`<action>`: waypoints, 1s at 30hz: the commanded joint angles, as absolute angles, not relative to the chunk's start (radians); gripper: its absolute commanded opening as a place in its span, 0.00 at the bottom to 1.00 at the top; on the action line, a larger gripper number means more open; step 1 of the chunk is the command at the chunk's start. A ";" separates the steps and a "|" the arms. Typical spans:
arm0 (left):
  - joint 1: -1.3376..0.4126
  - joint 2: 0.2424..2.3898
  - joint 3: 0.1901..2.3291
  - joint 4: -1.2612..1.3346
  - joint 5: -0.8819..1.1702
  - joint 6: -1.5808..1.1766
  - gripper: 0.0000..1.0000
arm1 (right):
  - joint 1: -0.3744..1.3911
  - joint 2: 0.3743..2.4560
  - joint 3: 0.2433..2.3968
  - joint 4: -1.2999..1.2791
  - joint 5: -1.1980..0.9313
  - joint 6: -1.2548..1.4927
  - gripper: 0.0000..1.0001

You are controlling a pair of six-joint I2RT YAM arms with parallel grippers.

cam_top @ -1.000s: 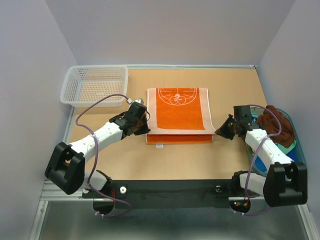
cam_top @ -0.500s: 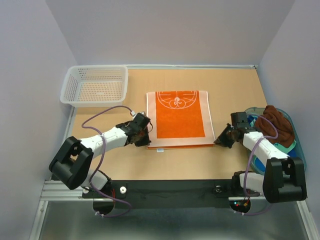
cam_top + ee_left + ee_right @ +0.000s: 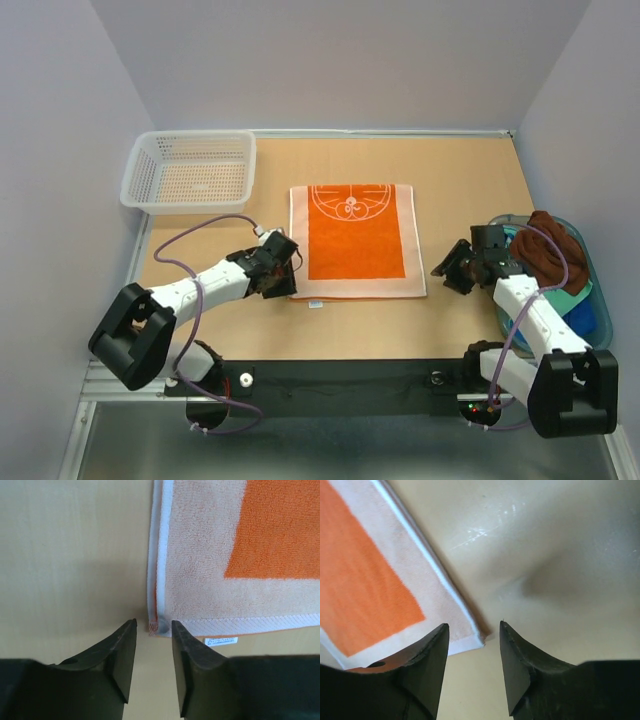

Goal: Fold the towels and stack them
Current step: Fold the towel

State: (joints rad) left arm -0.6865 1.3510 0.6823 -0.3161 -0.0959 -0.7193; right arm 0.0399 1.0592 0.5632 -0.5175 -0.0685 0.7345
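Pale wooden table: one item laid out. Orange terry towel with white circle motif and pale border lies flat at table centre, doubled over, edges lined up. First fold looks done (another fold likely needed). White mesh plastic basket far left. Translucent blue-green tub at right edge, dark brown towel heaped on other cloths there, all unfolded, no stack yet. Left gripper at orange towel's near-left corner, fingers apart, holding nothing. Right gripper by near-right corner, likewise spread, empty.
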 commanded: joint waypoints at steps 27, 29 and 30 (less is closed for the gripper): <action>-0.761 1.323 0.586 -0.341 -0.052 -0.764 0.20 | 0.117 1.090 0.428 -0.465 -0.216 0.736 0.32; -0.761 1.270 0.542 -0.350 -0.040 -0.790 0.20 | 0.117 1.039 0.439 -0.518 -0.216 0.748 0.32; -0.762 1.246 0.532 -0.356 -0.032 -0.796 0.20 | 0.118 1.019 0.449 -0.540 -0.222 0.758 0.32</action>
State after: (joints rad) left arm -0.7536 1.3190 0.6090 -0.2600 -0.0700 -0.7551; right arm 0.1127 1.0878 0.4408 -0.4389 -0.2531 0.7235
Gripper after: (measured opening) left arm 0.200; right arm 0.318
